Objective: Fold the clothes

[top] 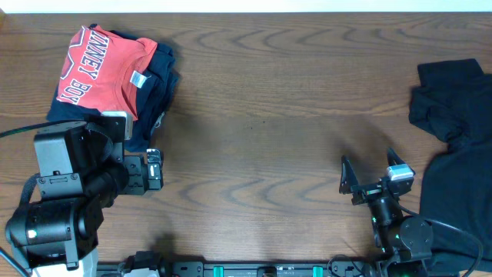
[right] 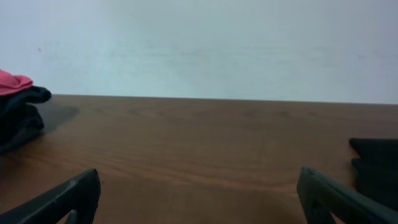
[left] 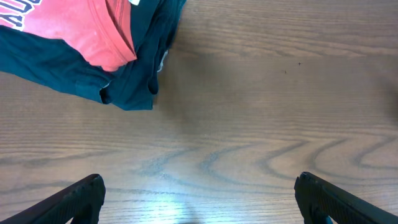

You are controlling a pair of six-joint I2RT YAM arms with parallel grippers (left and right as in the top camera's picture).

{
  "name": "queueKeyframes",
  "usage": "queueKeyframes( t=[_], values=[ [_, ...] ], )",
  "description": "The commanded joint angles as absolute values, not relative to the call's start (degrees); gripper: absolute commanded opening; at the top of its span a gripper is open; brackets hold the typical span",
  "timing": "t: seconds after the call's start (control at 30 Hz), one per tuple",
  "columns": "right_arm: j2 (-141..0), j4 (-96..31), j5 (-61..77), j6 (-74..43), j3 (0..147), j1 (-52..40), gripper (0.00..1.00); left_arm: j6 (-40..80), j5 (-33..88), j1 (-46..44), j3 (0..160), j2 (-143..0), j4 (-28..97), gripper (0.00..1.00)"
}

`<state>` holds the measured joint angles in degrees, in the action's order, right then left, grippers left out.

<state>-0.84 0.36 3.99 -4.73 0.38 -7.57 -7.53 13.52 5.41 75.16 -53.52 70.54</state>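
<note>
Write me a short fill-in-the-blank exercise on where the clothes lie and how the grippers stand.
1. The red T-shirt lies on top of a dark ____ garment.
2. The black clothes lie at the ____ edge of the table.
3. The left gripper and the right gripper both stand ____, holding nothing.
Missing words: navy; right; open.

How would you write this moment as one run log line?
left tool: open, empty | right tool: open, empty | red T-shirt: folded, on navy garment, far left | black clothes: crumpled, right edge
</note>
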Motion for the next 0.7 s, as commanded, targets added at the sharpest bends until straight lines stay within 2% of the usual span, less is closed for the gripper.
queueKeyframes(
  t=[0.0,0.17,0.67],
  values=[
    [-0.32,0.32,3.20,-4.19,0.30,-7.03,0.99,-7.90,13.39,5.10,76.09,-53.47,70.72,0.98],
    [-0.54,-3.99,3.20,-4.19,0.32,-7.03,0.99,-7.90,13.39,5.10,76.09,-53.47,70.72,0.98],
    [-1.04,-4.03,3.20,-4.19,0.32,-7.03,0.99,-7.90,13.39,5.10,76.09,-53.47,70.72,0.98]
  ],
)
